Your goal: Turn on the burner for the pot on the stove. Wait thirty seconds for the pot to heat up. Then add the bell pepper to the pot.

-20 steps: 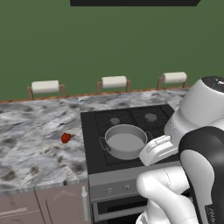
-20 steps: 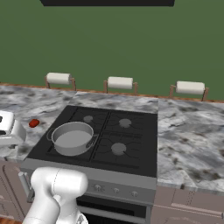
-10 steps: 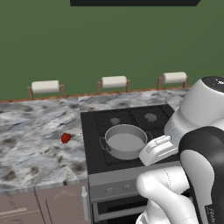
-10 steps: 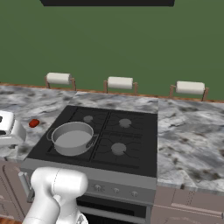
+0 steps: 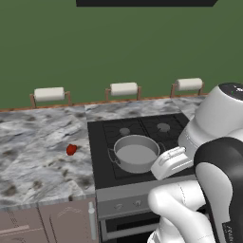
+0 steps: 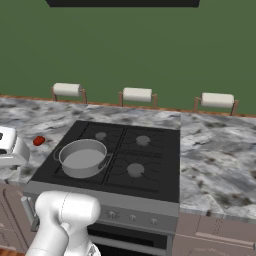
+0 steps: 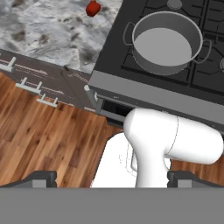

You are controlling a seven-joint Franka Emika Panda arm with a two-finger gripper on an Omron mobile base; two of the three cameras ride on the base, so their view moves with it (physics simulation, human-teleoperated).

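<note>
Bell pepper (image 5: 71, 150): small, glossy red, roundish; judged light and fairly firm but slick-skinned, so likely to roll or squirt out of a shallow pinch. Best taken from above across its widest part, fingers well down the sides. It lies on the marbled worktop (image 5: 33, 156) to the left of the stove (image 5: 142, 190), apart from it, resting on nothing else. The pot (image 5: 136, 153) sits on the stove's front-left burner, inside empty; rigid metal, need not be lifted. Knobs on the stove's grey front panel are small and stiff-looking. Gripper (image 7: 111, 177): jaws fully spread, holding nothing, held back over the wooden floor in front of the stove. Pepper lies well apart from it, up and to the left in the hand view.
</note>
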